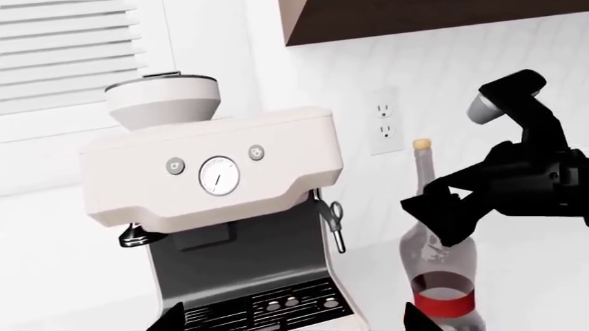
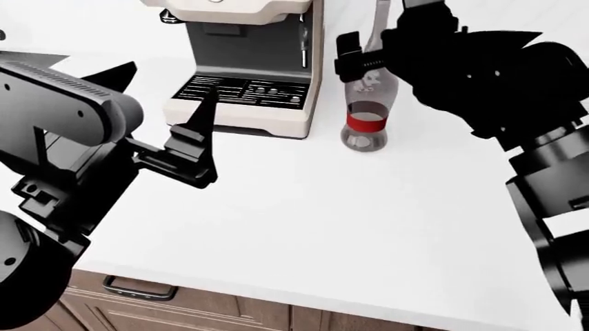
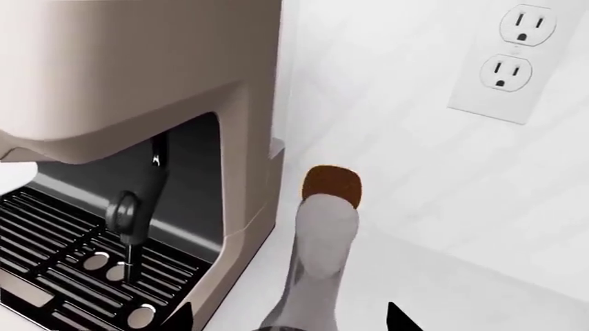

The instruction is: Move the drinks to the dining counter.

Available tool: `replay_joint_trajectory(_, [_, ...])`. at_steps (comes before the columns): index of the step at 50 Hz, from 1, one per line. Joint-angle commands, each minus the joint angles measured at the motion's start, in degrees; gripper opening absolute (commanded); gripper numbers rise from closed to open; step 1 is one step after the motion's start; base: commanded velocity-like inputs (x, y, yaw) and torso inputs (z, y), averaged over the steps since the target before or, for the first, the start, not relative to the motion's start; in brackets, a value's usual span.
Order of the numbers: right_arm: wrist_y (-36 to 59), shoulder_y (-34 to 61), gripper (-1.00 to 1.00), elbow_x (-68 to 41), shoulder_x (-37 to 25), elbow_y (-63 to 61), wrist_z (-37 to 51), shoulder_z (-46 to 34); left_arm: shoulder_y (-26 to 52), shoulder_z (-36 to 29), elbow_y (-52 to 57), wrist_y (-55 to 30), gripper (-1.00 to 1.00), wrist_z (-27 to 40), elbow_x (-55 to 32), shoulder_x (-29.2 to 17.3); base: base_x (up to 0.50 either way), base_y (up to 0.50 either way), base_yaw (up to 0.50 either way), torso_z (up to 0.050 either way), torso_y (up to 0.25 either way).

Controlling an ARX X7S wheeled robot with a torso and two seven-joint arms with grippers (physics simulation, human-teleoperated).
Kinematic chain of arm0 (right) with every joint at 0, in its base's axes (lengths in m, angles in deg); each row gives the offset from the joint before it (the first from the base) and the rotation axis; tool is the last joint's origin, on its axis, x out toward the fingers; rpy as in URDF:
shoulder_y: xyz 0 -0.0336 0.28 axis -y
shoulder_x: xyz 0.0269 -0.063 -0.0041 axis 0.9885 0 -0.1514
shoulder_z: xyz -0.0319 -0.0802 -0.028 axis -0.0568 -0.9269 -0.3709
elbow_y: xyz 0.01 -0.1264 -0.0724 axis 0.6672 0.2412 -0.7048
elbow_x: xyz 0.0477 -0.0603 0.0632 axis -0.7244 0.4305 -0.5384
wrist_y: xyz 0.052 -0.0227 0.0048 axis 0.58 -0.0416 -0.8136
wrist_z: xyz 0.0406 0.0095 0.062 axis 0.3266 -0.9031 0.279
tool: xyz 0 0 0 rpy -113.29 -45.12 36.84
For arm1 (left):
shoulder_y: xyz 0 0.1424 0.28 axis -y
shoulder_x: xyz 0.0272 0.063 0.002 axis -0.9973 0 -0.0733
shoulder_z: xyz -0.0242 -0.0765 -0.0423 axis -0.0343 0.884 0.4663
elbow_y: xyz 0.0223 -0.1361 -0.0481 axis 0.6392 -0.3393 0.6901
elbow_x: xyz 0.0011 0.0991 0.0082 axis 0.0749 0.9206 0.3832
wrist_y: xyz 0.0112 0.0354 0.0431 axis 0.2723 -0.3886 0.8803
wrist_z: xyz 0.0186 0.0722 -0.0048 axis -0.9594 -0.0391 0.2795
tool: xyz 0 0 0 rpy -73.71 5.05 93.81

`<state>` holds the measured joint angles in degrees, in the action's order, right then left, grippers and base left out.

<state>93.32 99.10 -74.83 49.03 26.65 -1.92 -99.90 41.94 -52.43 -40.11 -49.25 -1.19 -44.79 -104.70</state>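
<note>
We see right gripper (image 2: pixel 361 63) jaws apart around neck of tall clear cork-topped bottle with red band (image 2: pixel 367 103), near worktop (image 2: pixel 304 207) back edge, beside cream espresso machine (image 2: pixel 247 69). Left gripper (image 2: pixel 198 131) spread, holding nothing.

Your tall clear long-necked bottle with the red band and cork top (image 2: pixel 366 117) stands upright on the flat white counter (image 2: pixel 332 227), just to the right of the cream-and-grey espresso machine (image 2: pixel 241 76) and slightly nearer you than its base. Behind the bottle, on the white wall, sits a double wall socket (image 1: pixel 385 121). Your black right pincer (image 2: pixel 354 58) is at the bottle's neck, above the band. Your black left pincer (image 2: pixel 189 141) hangs over the counter in front of the machine's drip tray (image 2: pixel 241 89), well apart from the bottle.
</note>
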Motion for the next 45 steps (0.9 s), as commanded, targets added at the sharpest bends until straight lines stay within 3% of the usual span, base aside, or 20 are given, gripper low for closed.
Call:
replay_joint_trajectory(1, [-3.5,2.3,1.0,3.1,3.5,9.8,-5.1,-1.7,-0.9,0.2,0.0,0.5,1.0,-0.2,0.4,-0.5,0.0,0.0,0.0,0.0,0.0])
replay_joint_trajectory(17, [-9.9,5.5,1.0,7.6,10.0,28.2,-12.4,-4.0,-0.4,-0.4,-0.5,0.3,1.0,-0.1,0.5,-0.4,0.0,0.0,0.0,0.0,0.0])
replay_joint_trajectory(18, [-10.0,5.5,-1.0,7.4,9.8,28.0,-12.6,-3.8,-0.3,-0.5,-0.5,0.3,1.0,-0.1,0.6,-0.4,0.0,0.0,0.0,0.0,0.0])
replay_joint_trajectory(45, [-3.6,1.4,-1.0,2.0,1.2,5.4,-3.5,-0.1,-0.8,-1.1,-0.3,1.1,1.0,-0.1,0.9,0.2,0.0,0.0,0.0,0.0,0.0])
